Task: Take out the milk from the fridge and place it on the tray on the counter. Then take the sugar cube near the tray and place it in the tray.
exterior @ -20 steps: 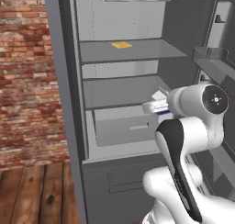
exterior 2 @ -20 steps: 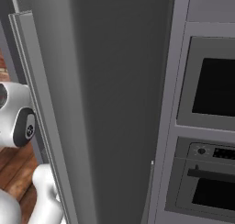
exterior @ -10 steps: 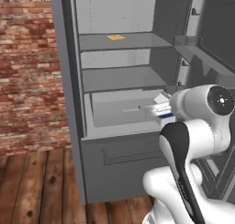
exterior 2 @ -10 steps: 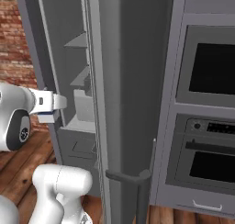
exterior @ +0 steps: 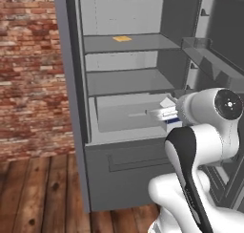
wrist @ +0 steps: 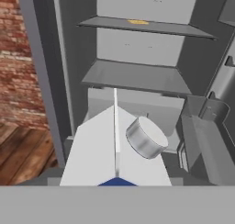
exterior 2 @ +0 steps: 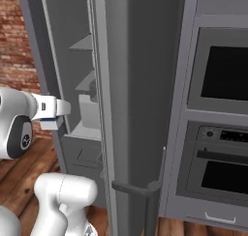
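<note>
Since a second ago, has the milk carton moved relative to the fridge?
No. The milk has stayed in place relative to the fridge; in the right base view it sits as clear of the door edge as before. The base is holding still too.

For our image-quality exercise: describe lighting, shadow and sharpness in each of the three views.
Left base view: flat, even light, no glare; fridge interior dims toward the right wall. Right base view: the fridge door's broad face is dull, unshadowed grey; oven windows black. Hand view: milk looms oversized by closeness, edges still crisp, faces shaded evenly.
</note>
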Tool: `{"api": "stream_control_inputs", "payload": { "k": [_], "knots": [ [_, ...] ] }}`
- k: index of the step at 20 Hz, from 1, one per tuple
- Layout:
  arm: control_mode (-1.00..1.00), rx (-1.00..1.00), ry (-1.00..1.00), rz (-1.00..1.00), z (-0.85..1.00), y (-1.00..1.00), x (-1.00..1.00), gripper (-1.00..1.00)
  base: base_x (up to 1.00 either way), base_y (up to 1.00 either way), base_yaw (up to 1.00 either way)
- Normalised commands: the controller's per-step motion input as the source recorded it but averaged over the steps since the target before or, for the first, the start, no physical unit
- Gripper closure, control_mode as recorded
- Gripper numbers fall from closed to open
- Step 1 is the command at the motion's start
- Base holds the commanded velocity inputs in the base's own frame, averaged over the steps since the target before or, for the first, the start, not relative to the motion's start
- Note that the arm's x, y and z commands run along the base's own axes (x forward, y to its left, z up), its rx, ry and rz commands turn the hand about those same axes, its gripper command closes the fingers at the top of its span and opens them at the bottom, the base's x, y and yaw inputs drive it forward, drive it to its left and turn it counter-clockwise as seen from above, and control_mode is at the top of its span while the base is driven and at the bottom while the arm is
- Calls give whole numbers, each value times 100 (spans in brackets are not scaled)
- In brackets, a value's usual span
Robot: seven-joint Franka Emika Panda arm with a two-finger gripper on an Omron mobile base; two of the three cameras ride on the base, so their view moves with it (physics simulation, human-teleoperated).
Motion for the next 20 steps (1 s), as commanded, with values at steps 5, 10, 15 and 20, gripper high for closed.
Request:
{"api": "stream_control_inputs", "payload": {
  "k": [5,10,15,20],
  "knots": [
    [100,0,0,0,0,0,0,100,-90,100,0],
    [100,0,0,0,0,0,0,100,35,100,-13],
    [100,0,0,0,0,0,0,100,84,100,-12],
    [100,0,0,0,0,0,0,100,-70,100,-36]
  ]
}}
